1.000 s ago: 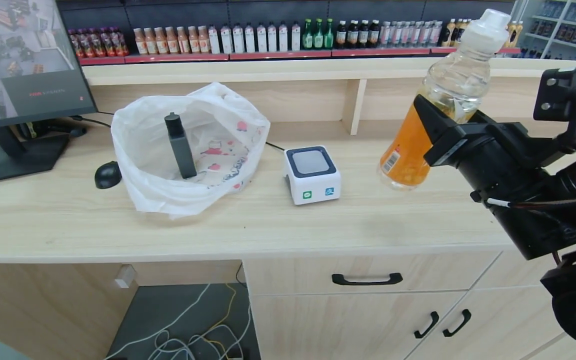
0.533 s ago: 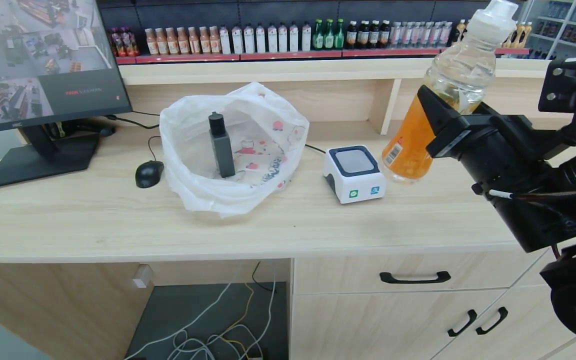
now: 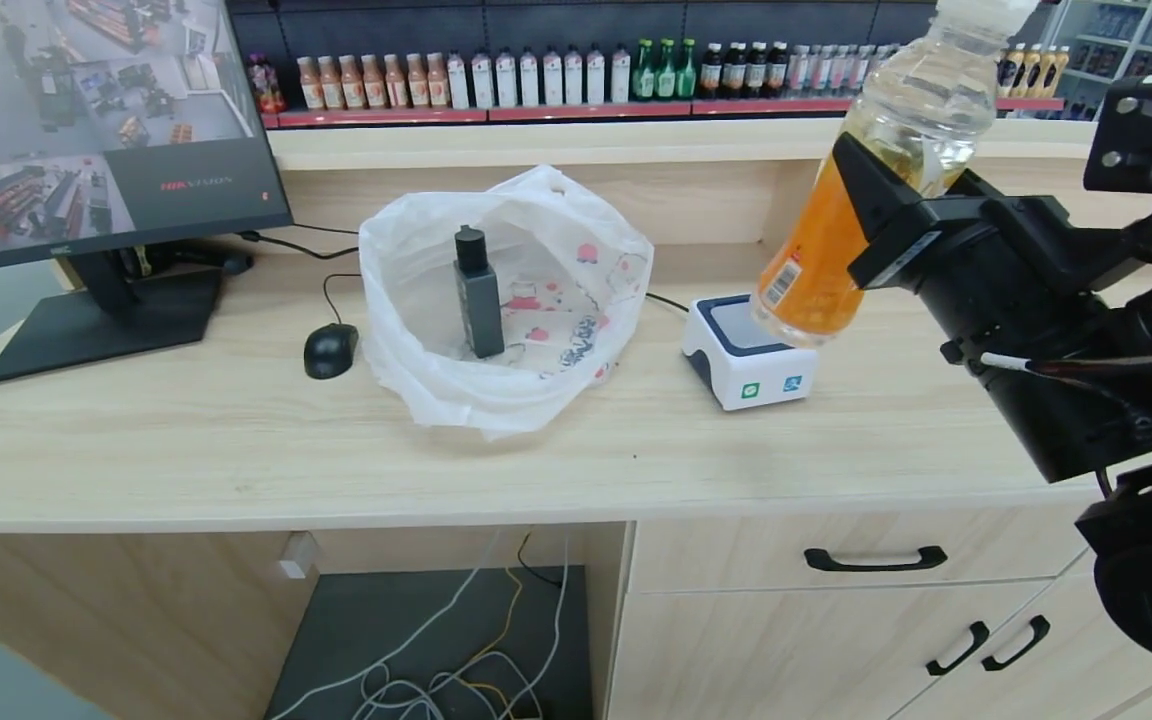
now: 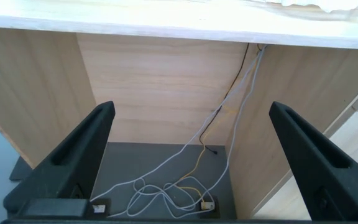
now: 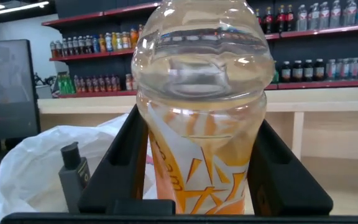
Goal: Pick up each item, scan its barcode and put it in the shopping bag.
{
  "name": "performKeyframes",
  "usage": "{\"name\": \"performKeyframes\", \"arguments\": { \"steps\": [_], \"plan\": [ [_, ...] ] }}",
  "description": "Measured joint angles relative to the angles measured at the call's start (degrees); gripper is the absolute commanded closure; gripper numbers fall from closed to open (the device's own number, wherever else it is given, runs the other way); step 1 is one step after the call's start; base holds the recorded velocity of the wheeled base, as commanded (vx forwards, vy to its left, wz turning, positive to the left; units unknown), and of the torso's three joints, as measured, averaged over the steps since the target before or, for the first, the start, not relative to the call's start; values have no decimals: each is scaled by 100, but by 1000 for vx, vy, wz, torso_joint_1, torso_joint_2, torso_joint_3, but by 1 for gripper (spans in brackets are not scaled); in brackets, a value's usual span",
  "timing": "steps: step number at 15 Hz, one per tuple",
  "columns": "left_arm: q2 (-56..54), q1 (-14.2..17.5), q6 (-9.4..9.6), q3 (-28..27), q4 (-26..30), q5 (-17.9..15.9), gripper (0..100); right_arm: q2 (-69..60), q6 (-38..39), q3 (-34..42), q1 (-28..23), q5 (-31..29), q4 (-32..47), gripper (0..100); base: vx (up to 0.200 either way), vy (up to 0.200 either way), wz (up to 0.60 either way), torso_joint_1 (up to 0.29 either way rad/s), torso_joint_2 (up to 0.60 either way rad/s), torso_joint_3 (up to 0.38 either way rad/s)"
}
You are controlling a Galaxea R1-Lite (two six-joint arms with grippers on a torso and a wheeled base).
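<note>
My right gripper (image 3: 861,215) is shut on an orange drink bottle (image 3: 841,225) with a white cap, tilted, its base hanging just above the white barcode scanner (image 3: 751,352) on the counter. The bottle's barcode label faces left and down. In the right wrist view the bottle (image 5: 204,143) sits between the black fingers (image 5: 114,168). The white shopping bag (image 3: 506,300) stands open left of the scanner, with a dark grey bottle (image 3: 477,293) upright inside it, also seen as the dark bottle (image 5: 73,177). My left gripper (image 4: 191,162) hangs open below the counter edge, over the floor cables.
A monitor (image 3: 86,130) on a black stand occupies the counter's far left, with a black mouse (image 3: 330,350) beside the bag. A raised shelf ledge (image 3: 576,145) runs behind the counter, with rows of bottles beyond. Drawers with black handles (image 3: 874,560) sit below right.
The head view has shifted, so the counter scene slides right. My right gripper has carried the orange bottle closer to the scanner, from its right to just over its top.
</note>
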Motion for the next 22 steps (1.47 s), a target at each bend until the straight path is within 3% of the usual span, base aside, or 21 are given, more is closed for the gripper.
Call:
{"name": "performKeyframes", "arguments": {
  "steps": [13,22],
  "plan": [
    [0,-2,0,0,0,0,0,480,-914,-653,-39,460,77,100,0,0,0,0,0,0],
    [0,0,0,0,0,0,0,1007,-2906,-1458,-80,2355,443,100,0,0,0,0,0,0]
  ]
}}
